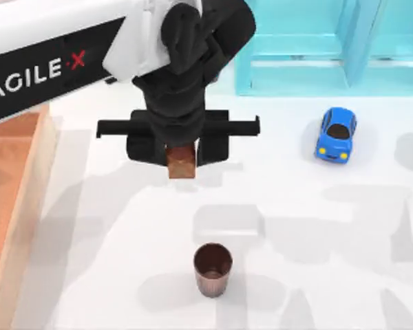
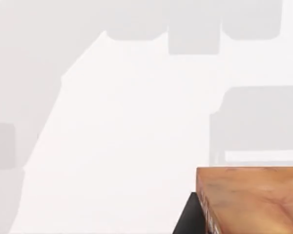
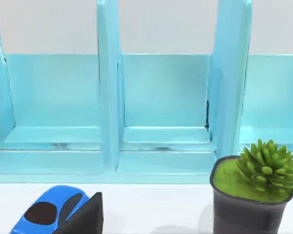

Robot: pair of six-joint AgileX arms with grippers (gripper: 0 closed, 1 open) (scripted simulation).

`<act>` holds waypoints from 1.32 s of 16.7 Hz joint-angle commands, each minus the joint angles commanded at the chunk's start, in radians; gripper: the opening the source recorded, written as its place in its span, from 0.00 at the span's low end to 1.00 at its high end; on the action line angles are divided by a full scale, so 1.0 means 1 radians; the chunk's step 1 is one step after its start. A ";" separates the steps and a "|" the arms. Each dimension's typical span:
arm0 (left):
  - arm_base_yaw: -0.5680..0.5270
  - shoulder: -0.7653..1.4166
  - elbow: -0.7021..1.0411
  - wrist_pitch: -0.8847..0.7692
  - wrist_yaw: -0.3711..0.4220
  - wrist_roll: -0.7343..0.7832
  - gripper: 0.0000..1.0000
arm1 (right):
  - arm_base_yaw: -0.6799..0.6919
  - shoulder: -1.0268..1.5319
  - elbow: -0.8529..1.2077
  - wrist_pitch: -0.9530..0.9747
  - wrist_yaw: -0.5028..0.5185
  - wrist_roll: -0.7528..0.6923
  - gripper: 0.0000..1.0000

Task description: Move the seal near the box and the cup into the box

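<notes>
Left end effector clenched around the seal, beyond the cup.

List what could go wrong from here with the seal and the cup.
The left gripper holds the seal by its upper part, above the table; a slip could drop it short of the box. The cup stands just below the gripper in the top view, so a low sweep might tip it.

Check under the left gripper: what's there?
The left gripper is shut on the seal, which hangs below it over bare white table. The seal's upper part is covered by the gripper. The cup stands apart, nearer the camera.
</notes>
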 joint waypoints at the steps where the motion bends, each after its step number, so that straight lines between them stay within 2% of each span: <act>1: 0.063 -0.045 -0.055 0.014 0.009 0.061 0.00 | 0.000 0.000 0.000 0.000 0.000 0.000 1.00; 4: 0.226 -0.166 -0.207 0.049 0.035 0.222 0.00 | 0.000 0.000 0.000 0.000 0.000 0.000 1.00; 7: 0.303 -0.233 -0.283 0.068 0.051 0.298 0.00 | 0.000 0.000 0.000 0.000 0.000 0.000 1.00; 13: 0.305 -0.228 -0.295 0.081 0.048 0.304 0.00 | 0.000 0.000 0.000 0.000 0.000 0.000 1.00; 22: 0.320 -0.147 -0.440 0.312 0.055 0.318 0.00 | 0.000 0.000 0.000 0.000 0.000 0.000 1.00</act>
